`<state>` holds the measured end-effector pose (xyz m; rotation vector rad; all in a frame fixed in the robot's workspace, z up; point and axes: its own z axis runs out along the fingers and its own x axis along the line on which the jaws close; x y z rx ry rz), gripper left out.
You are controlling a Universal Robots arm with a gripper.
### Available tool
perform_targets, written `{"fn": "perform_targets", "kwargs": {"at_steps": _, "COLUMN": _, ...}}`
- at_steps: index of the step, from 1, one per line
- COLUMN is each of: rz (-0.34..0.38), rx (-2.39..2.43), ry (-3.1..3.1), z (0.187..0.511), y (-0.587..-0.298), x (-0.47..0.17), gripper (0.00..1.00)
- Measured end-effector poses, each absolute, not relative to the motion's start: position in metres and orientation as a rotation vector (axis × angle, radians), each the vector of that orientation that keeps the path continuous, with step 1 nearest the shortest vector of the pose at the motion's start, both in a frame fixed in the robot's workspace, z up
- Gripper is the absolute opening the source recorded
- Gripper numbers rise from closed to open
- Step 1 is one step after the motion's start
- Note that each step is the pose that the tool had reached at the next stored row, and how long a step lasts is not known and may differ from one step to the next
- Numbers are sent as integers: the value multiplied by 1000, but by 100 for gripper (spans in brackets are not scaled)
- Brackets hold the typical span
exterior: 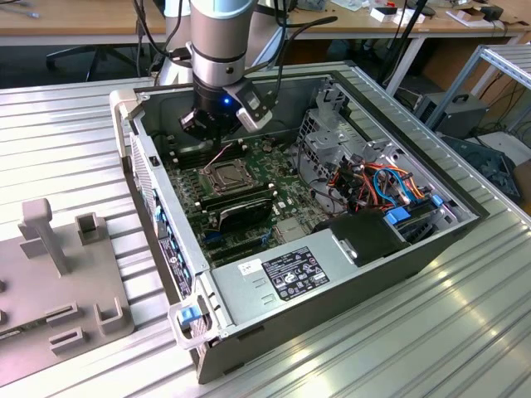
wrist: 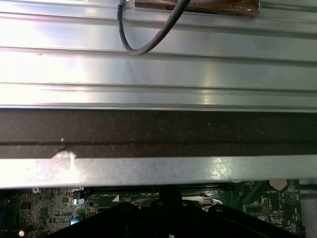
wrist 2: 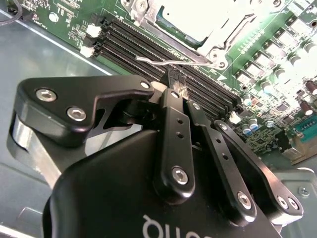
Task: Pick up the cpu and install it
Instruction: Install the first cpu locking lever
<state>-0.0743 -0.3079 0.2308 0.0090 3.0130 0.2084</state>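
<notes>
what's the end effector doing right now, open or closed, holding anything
End effector: closed, its fingertips pinched together on a thin wire lever beside the CPU socket on the motherboard. No CPU in its grip.

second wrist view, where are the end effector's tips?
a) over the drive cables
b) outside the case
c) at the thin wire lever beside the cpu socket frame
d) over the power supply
c: in the second wrist view the end effector tips sit together at the thin wire lever, over the memory slots beside the socket frame.
</notes>
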Motion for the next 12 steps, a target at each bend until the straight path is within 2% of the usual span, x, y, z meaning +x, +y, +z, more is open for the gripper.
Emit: {"fn": "perform_targets", "kwargs": {"at_steps": 12, "rz": 213, "rx": 9, "ry": 3013, "z": 231, "y": -312, "x": -74, "gripper": 11}}
